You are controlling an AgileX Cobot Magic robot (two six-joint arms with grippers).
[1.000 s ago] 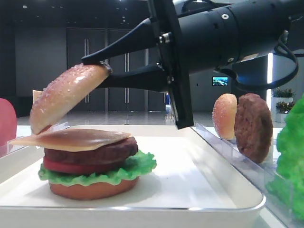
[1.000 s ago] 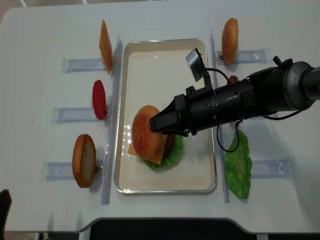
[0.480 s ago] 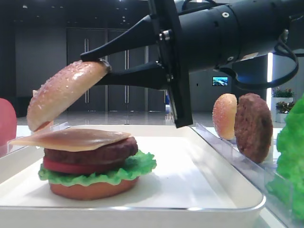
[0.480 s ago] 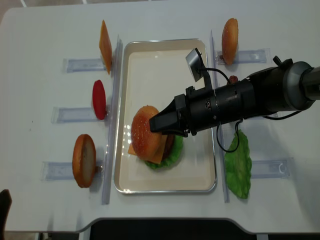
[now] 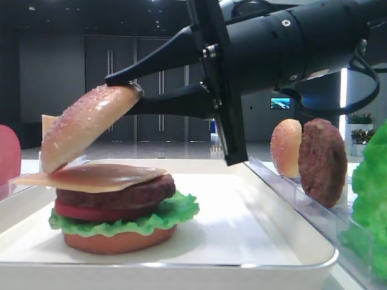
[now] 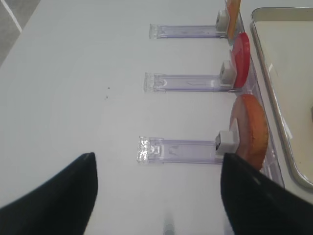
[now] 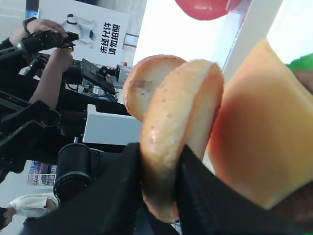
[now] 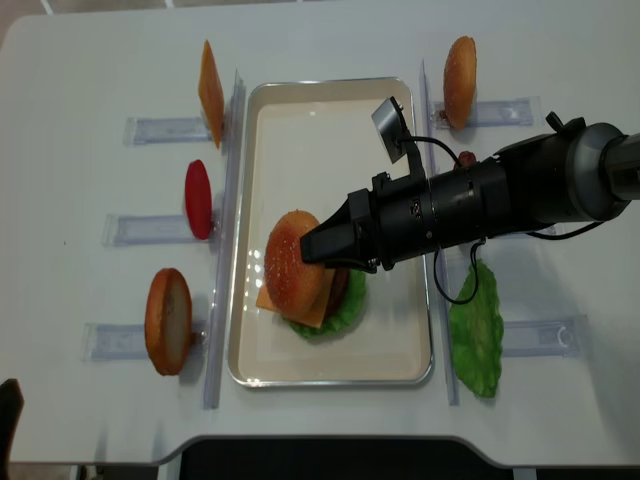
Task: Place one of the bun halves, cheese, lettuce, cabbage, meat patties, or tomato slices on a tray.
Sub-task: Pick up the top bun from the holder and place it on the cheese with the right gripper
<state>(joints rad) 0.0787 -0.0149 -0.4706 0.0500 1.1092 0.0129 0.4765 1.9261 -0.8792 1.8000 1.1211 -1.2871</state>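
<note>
The top bun (image 5: 84,127) looks shiny and bumpy, with small pale specks on its crust. The cheese (image 5: 91,176) is thin, smooth and a bit glossy. The patty (image 5: 115,196) under it looks rough and grainy. The lettuce (image 5: 139,222) has a frilly edge. The tray (image 8: 330,120) is white, smooth and shiny at the rim. The arm (image 8: 480,205) and its fingers (image 5: 157,57) are matt black. The racks (image 6: 186,81) are clear plastic. The tabletop (image 8: 100,420) is plain, smooth white.

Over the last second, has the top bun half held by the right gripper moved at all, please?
Yes, slightly. The top bun half in the right gripper dipped back down toward the cheese after lifting a little; its lower edge now nearly touches the slice.
</note>
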